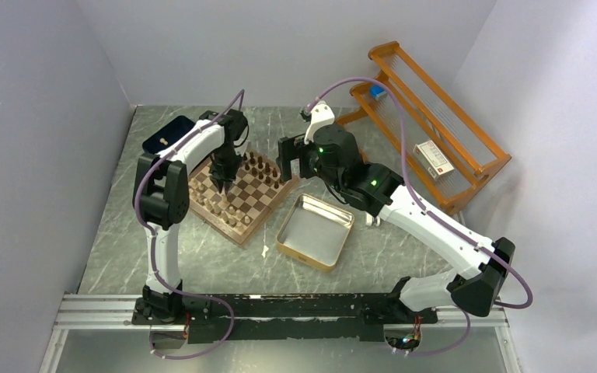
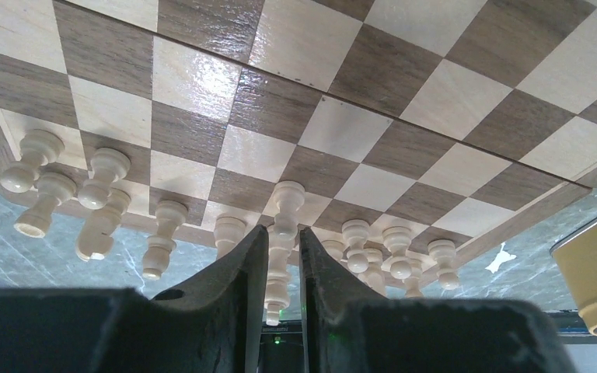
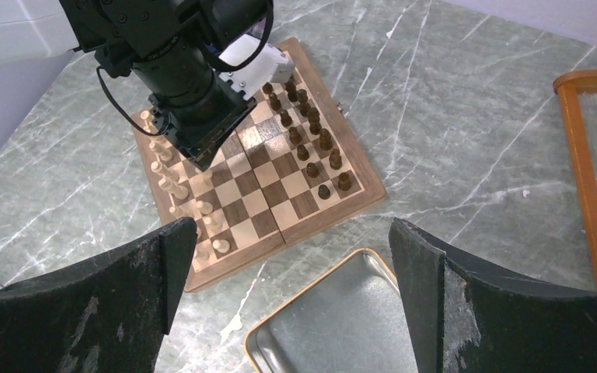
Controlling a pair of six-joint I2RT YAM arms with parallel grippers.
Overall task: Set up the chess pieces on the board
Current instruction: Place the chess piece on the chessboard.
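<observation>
Standing upright on the chequered wooden board (image 2: 357, 132), a tall tan chessman (image 2: 286, 203) was at the fingertips of the nearer left gripper (image 2: 281, 233), while the right gripper (image 3: 291, 233) was splayed.

Robot lab cell: plain walls (image 1: 39, 116), marble-look table (image 1: 124, 241), aluminium rail (image 1: 93, 309).

Chess pieces (image 3: 325, 140) stand ranked along the board (image 3: 280, 198)

No legible text or numbers, print on the red-and-white box (image 1: 434, 160) too small to read
</observation>
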